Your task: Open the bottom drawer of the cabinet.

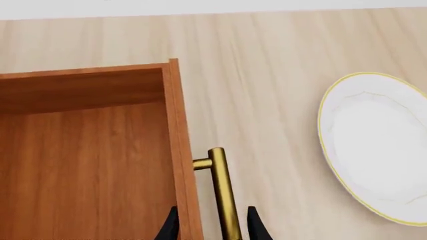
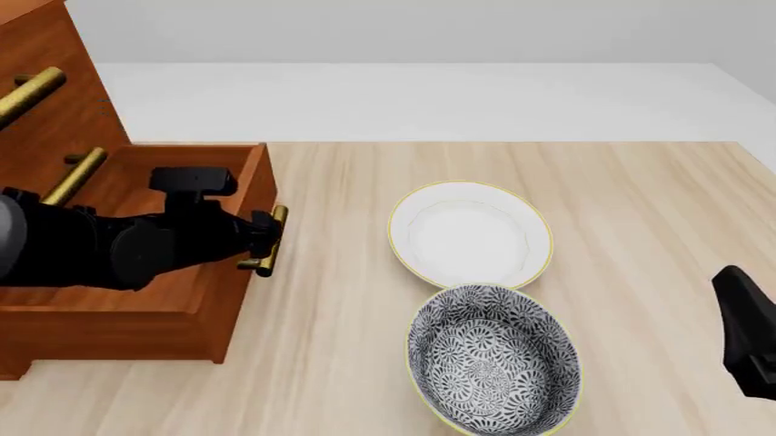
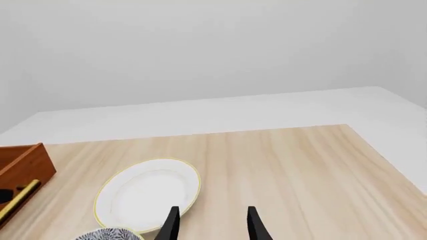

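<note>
Bottom drawer [image 2: 145, 272]: pulled well out of the cabinet [image 2: 54, 100] at the table's left side, its open box showing from above; nothing is visible inside it.
Handling: a rigid wooden box that should slide straight along its runners; probably heavy enough to need a steady pull, not fragile. Pulling off-axis could make it bind.
Where to hold: the brass bar handle [image 2: 269, 241] on the drawer front, near the middle of the bar between its two posts; the smooth metal looks slippery, so a firm pinch across it seems wise.
Left gripper [image 1: 211, 227]: its two fingers straddle the brass bar, one on each side; whether the pads actually press on the bar I cannot tell.
Right gripper [image 3: 211, 222]: fingers spread apart and holding nothing, hovering over bare table well away from the cabinet.
Left wrist view alone: the drawer's inner floor and side wall, the handle post joining the front, and the fingers flanking the bar.
Front view alone: the two upper drawers with their own brass handles, how far the bottom drawer stands out, and the patterned bowl [image 2: 492, 359] just in front of the white plate [image 2: 471, 234].
Right wrist and front views: the far table edge and the plain wall beyond.
</note>
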Controlling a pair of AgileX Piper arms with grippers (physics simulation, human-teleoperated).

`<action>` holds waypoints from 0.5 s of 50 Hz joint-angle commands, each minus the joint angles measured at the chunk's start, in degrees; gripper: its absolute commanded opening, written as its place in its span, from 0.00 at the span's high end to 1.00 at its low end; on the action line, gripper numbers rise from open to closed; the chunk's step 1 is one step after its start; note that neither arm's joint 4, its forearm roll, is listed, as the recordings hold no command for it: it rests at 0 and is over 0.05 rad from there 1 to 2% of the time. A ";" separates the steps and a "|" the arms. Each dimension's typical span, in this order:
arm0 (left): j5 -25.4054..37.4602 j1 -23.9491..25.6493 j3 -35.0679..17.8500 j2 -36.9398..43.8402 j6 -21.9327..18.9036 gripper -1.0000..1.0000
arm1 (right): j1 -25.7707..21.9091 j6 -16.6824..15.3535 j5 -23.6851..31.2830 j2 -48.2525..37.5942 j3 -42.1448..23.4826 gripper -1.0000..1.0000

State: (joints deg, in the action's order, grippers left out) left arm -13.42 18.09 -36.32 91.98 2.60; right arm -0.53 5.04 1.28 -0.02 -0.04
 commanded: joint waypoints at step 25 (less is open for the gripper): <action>14.87 3.35 -1.68 -19.39 1.55 0.00 | -0.42 0.31 -0.34 0.00 -0.01 0.00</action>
State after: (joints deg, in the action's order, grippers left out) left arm -2.24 18.83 -36.13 80.12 1.70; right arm -0.85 5.29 1.03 -0.02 -0.05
